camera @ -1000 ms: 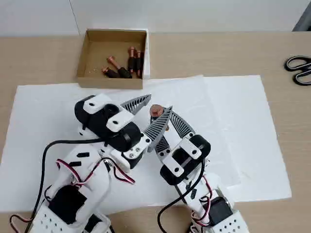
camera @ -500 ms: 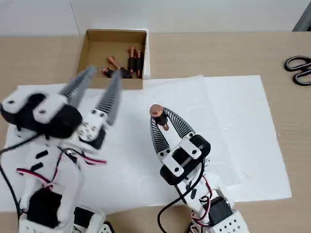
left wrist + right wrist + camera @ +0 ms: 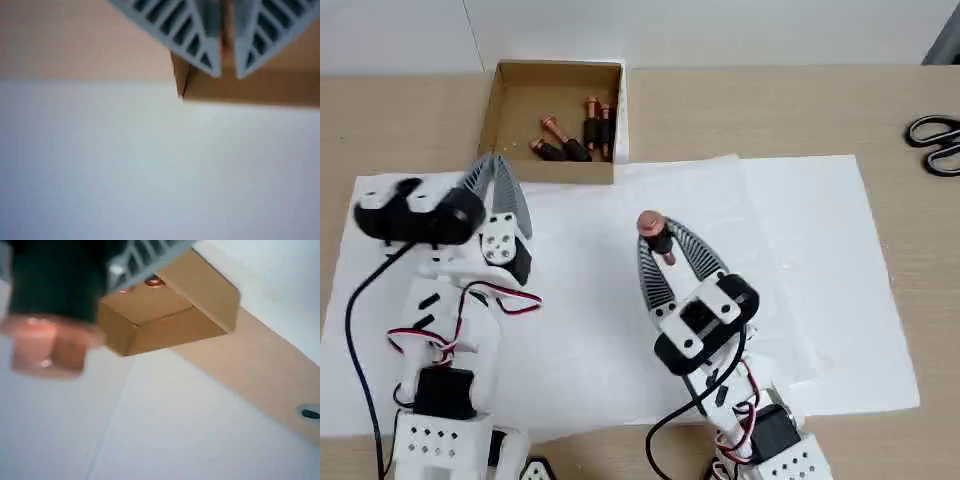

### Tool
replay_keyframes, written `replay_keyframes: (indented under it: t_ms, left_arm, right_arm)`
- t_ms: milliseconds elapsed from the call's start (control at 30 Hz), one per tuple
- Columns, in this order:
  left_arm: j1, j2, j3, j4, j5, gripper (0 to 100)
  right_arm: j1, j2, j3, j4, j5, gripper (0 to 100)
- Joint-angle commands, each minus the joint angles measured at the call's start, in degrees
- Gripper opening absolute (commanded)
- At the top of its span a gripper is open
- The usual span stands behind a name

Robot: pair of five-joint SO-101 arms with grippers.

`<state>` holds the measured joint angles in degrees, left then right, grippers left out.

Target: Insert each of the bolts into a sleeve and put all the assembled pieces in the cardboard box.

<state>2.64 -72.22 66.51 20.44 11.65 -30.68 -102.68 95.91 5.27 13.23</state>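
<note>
Since the empty left jaws swung clenched toward ten o'clock, my right jaws are gripping the sleeved bolt [image 3: 653, 231] for boxing.

between my right gripper [image 3: 660, 238], clamped on a bolt [image 3: 649, 222], and the box [image 3: 550, 171] lies a stretch of bare white paper [image 3: 790, 260], open all the way across. the box's near wall rises at the end of it, so the only way in is over the rim. inside, the finished pieces [image 3: 582, 130] crowd the middle and right side, while the floor's left end and back strip are bare. my left gripper [image 3: 495, 160], fingers drawn together, hangs just before the box's near left corner, and its arm covers the paper's left side. to the right the paper is bare; 1 pair of scissors [image 3: 935, 143] lies well apart at the table's edge.
</note>
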Motion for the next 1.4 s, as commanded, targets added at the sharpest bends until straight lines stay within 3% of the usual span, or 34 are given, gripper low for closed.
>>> replay_keyframes:
  t_ms: [0,200,533,633,767,900,1033,1267,1367]
  left_arm:
    - [-0.2,-0.4,4.8,-1.4,-1.1,1]
    - [-0.3,-0.4,14.5,-1.4,-9.1,1]
    - [-1.3,-2.2,18.9,-1.9,-6.8,1]
    - [-5.3,-9.5,22.5,-4.1,-1.9,1]
    - [-9.1,-22.8,29.7,-4.1,-1.8,1]
    - [-9.8,-32.4,29.8,6.3,-1.8,1]
    - [-10.1,-30.9,29.8,14.2,-1.8,1]
    - [-10.0,-30.9,29.8,18.6,-1.4,1]
    - [-9.8,-30.9,29.8,26.3,-1.4,1]
  right_arm:
    - [0.7,-1.0,-1.5,-0.2,-0.1,0.4]
    - [0.7,-1.0,-1.5,-0.2,-0.1,0.4]
    - [0.8,-1.0,-1.5,-0.2,-0.1,0.4]
    - [2.6,-1.0,-1.6,-0.2,-0.1,0.4]
    - [3.9,-1.0,-1.6,-0.2,-0.2,0.4]
    - [3.9,-1.0,-1.6,-0.2,-0.2,0.4]
    - [4.1,-1.0,-1.6,-0.2,-0.2,0.4]
    - [4.1,-1.0,-1.6,-0.2,-0.2,0.4]
    - [4.1,-0.8,-1.6,-0.1,-0.2,0.4]
